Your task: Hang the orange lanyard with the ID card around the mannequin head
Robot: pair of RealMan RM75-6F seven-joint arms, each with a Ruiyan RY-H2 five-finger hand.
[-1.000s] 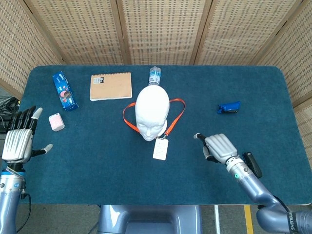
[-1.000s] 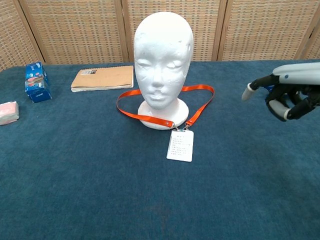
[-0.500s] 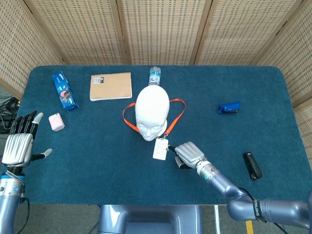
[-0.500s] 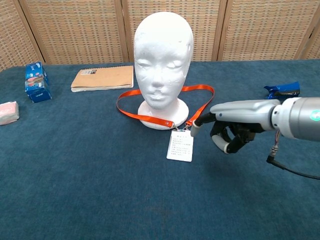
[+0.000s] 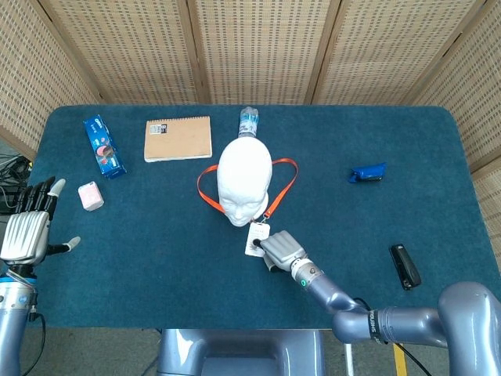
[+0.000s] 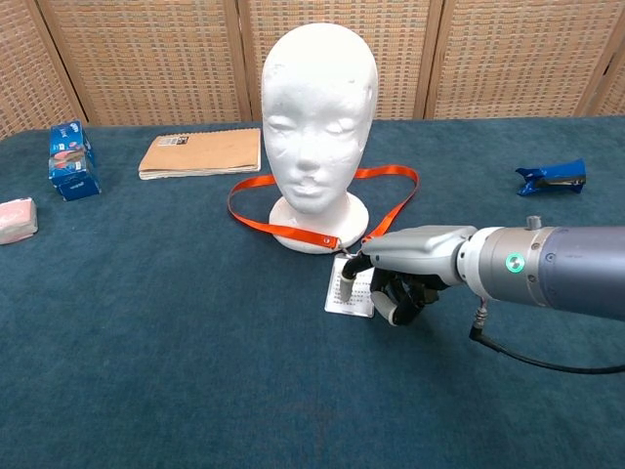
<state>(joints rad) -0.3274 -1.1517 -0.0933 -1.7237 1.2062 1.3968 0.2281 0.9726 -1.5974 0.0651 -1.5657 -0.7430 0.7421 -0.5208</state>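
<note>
Having swept in from the table's right side, the right hand (image 6: 395, 277) lay fingers curled, one fingertip on the single ID card (image 6: 348, 288), whose long axis ran toward the one mannequin head (image 6: 315, 117) beyond, ringed by one orange lanyard (image 6: 264, 221); far off, the left hand (image 5: 30, 225) was spread, holding nothing.

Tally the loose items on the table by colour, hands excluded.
White: 2, mannequin head, ID card
Orange: 1, lanyard
Blue: 2, blue box, blue clip
Brown: 1, notebook
Pink: 1, pink block
Black: 1, black object
Clear: 1, bottle
Total: 9
</note>
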